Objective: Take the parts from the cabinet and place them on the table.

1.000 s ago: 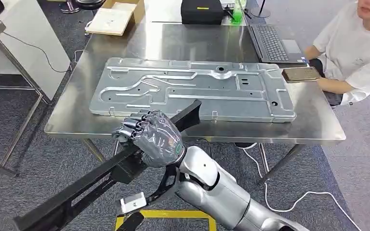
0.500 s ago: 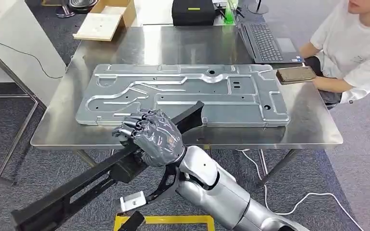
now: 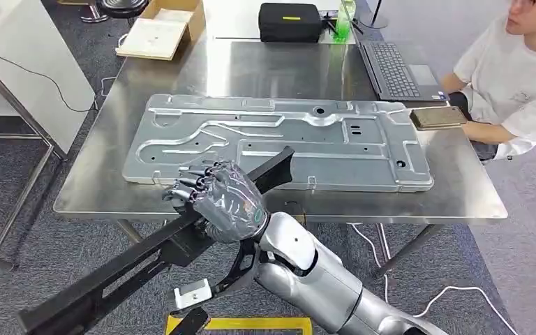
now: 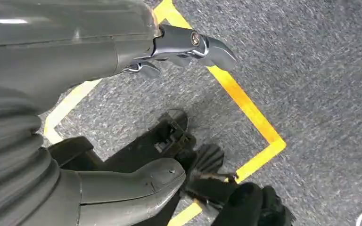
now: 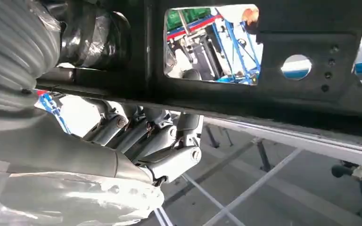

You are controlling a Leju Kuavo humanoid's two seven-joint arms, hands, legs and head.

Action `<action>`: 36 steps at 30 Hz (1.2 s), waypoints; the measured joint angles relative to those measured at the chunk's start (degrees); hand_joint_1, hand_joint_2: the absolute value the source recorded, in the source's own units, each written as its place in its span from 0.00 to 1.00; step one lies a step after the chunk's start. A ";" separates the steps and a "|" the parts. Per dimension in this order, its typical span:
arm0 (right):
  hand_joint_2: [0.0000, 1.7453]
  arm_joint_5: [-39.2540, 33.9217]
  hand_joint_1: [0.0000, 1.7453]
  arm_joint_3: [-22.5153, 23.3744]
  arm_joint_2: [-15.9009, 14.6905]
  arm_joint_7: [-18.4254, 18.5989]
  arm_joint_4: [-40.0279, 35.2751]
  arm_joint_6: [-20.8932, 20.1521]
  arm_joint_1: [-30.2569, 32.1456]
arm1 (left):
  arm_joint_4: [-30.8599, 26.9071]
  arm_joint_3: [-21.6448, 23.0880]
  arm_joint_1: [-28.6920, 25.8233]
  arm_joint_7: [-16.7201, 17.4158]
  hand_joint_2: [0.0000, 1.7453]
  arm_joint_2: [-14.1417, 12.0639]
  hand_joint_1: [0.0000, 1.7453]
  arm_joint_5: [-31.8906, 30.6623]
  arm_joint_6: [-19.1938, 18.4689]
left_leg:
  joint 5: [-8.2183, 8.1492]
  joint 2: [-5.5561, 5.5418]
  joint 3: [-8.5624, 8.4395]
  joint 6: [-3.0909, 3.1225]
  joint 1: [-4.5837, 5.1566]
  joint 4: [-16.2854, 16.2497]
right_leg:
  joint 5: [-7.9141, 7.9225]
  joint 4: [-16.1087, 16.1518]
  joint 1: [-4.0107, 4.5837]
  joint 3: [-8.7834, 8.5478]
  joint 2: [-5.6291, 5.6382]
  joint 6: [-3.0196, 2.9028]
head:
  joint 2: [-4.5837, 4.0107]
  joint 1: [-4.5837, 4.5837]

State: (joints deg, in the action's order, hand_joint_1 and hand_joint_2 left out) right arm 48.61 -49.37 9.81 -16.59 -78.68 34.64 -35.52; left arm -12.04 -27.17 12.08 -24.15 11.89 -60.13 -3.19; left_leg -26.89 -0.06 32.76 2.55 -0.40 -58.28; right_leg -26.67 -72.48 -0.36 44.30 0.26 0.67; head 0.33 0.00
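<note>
R hand (image 3: 222, 202) was wrapped around a long black part (image 3: 146, 251), fingers (image 5: 169, 141) curled over its top edge, thumb side underneath. The part ran diagonally: its far tip (image 3: 279, 164) reached past the hand, over the near edge of the steel worktop (image 3: 453, 188) and above the big grey stamped metal panel (image 3: 279, 139) lying flat there; whether the tip touched the panel could not be told. The part's other end hung well behind the hand, off the worktop, over grey carpet. In the R wrist view the part showed as a black bar w/ a rectangular cutout (image 5: 212, 44) and a round hole (image 5: 296, 67), just above the curled fingers.

L hand (image 4: 122, 141) hung low over carpet marked w/ yellow tape (image 4: 245, 108), holding nothing; thumb and fingers were apart.

Beyond the R hand, on the far side of the panel: a laptop (image 3: 394, 66), a phone (image 3: 437, 117), a black case (image 3: 289, 21). A person in a white shirt (image 3: 516, 77) sat at the worktop's far right corner.
</note>
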 joint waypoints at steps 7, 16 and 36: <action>1.00 0.00 1.00 0.00 0.07 0.04 0.02 0.02 -0.27 | 0.00 0.02 0.30 -0.13 1.00 0.11 0.00 0.18 0.31 | -2.43 0.10 -3.20 -2.11 0.34 1.00 | 2.51 13.57 0.62 -7.59 0.02 -1.81 | 0.00 0.02; 1.00 0.02 1.00 -0.02 0.44 0.04 0.20 0.07 -0.05 | -0.11 0.02 -0.52 -0.11 1.00 0.00 0.00 0.37 0.33 | 4.50 0.12 9.78 -3.23 -0.61 -9.49 | -4.15 15.00 0.17 -17.21 0.41 -2.38 | 0.00 0.02; 1.00 0.31 1.00 0.39 -0.09 1.12 0.44 0.46 -0.03 | -0.02 -0.17 -0.02 0.96 1.00 0.35 0.00 1.40 1.22 | -4.61 -0.85 -5.05 -1.86 0.11 0.49 | 6.47 12.27 0.75 -2.84 0.09 -1.33 | 0.00 0.02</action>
State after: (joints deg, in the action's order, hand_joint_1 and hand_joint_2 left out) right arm 48.92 -48.98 9.73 -15.47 -78.25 35.10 -35.56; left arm -12.07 -27.34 12.06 -23.19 12.24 -58.73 -1.97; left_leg -31.49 -0.92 27.71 0.69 -0.30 -57.79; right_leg -20.20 -60.22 0.38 41.46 0.36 -0.66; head 0.33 0.02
